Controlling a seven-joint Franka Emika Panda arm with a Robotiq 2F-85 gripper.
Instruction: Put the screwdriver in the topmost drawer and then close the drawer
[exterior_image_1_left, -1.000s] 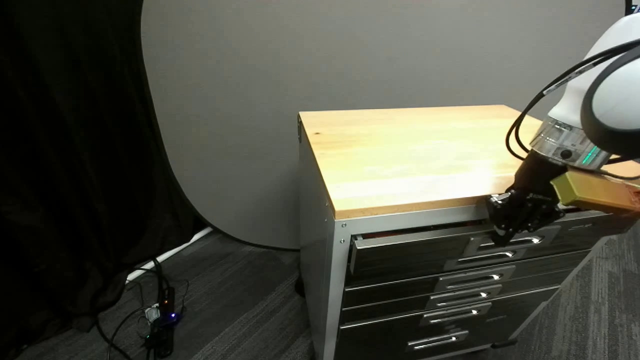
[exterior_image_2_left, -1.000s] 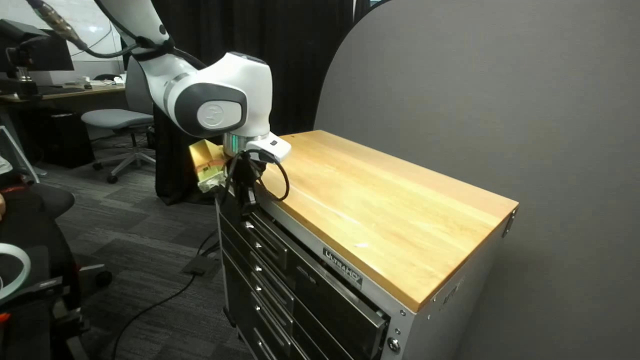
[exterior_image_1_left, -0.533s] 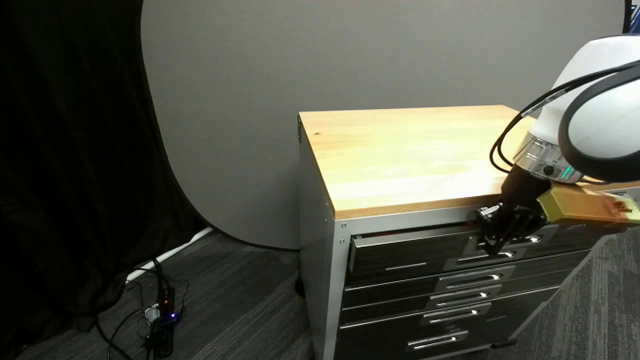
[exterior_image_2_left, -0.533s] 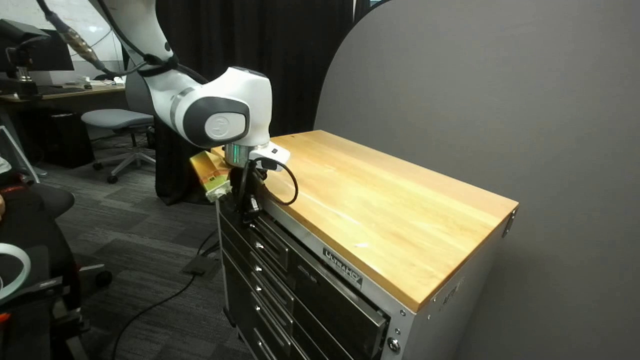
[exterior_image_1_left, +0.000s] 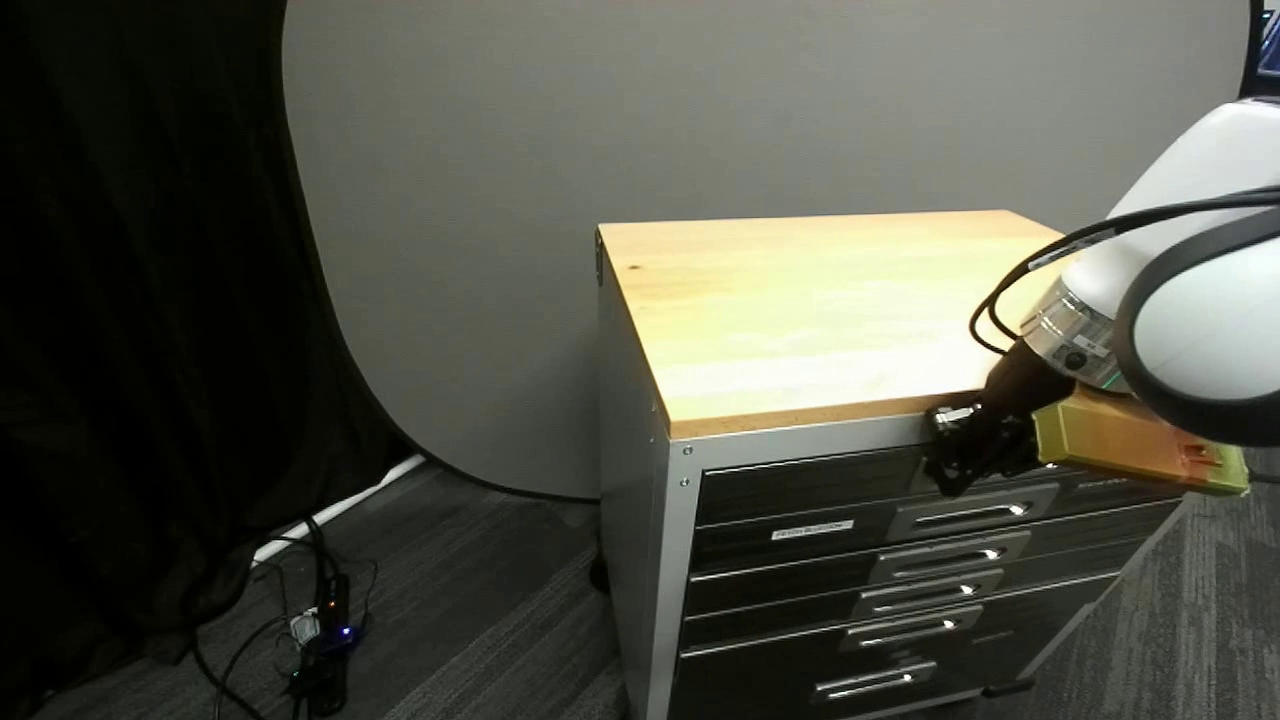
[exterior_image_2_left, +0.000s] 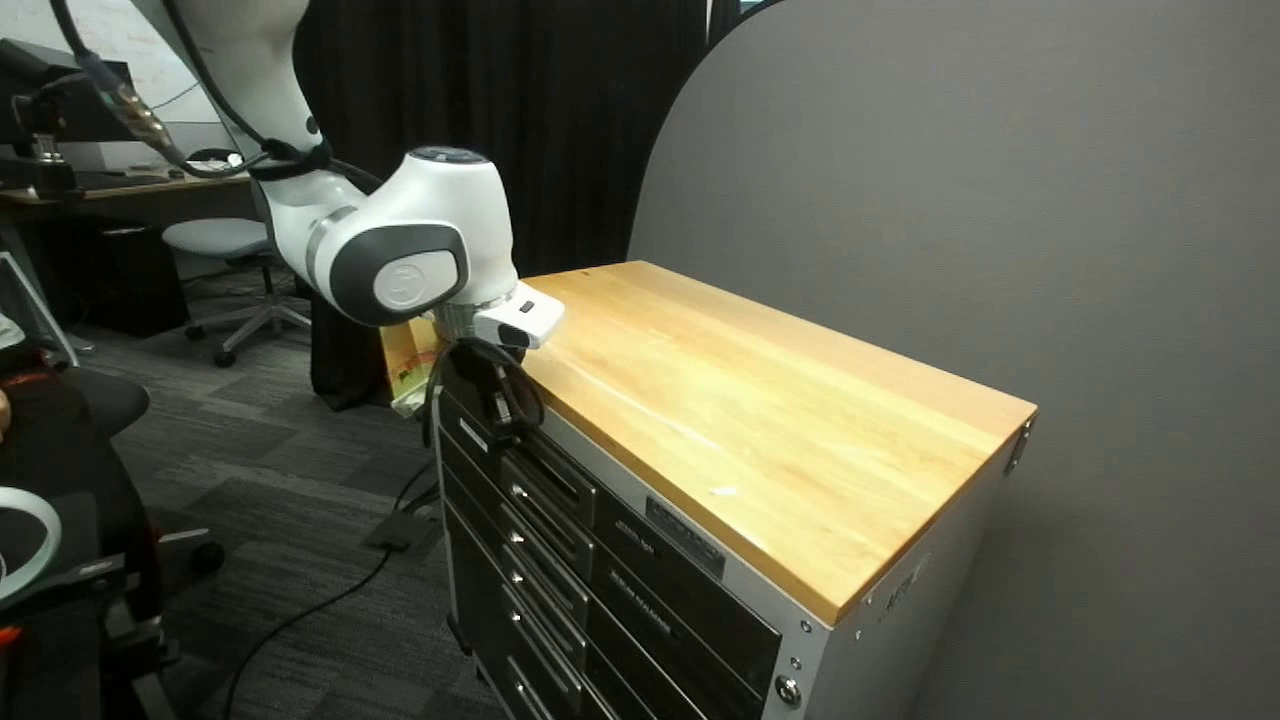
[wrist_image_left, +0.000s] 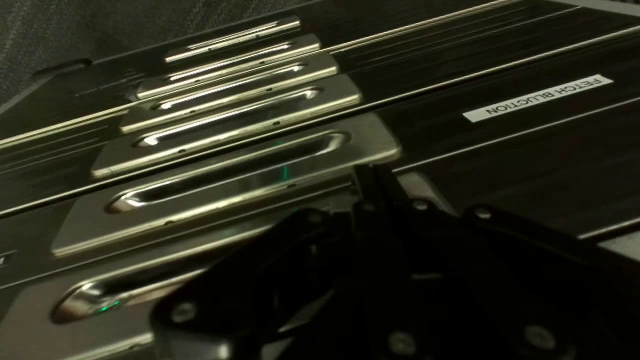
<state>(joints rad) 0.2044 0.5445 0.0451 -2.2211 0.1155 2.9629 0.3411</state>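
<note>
- Screwdriver: in none of the present views. Most likely it lies inside the topmost drawer, though nothing shown proves it.
- That drawer sits directly under the front edge of the tabletop; its face looks flush with the frame towards both front corners, so the closing seems done or all but done.
- If any push is left, press straight in, square to the front edge, without lift or twist, and ease off once the face stops.
- The gripper stands at the handle plate, just inside its border on the side of the white label. A push nearer mid-plate would be less likely to skew the drawer. Touching or barely apart, I cannot tell.
- Its fingers are together, with nothing seen between them, which suits pushing; leave them so.
- Back out away from the front edge before rising, so the yellow-orange block at the wrist doesn't catch the tabletop.
</note>
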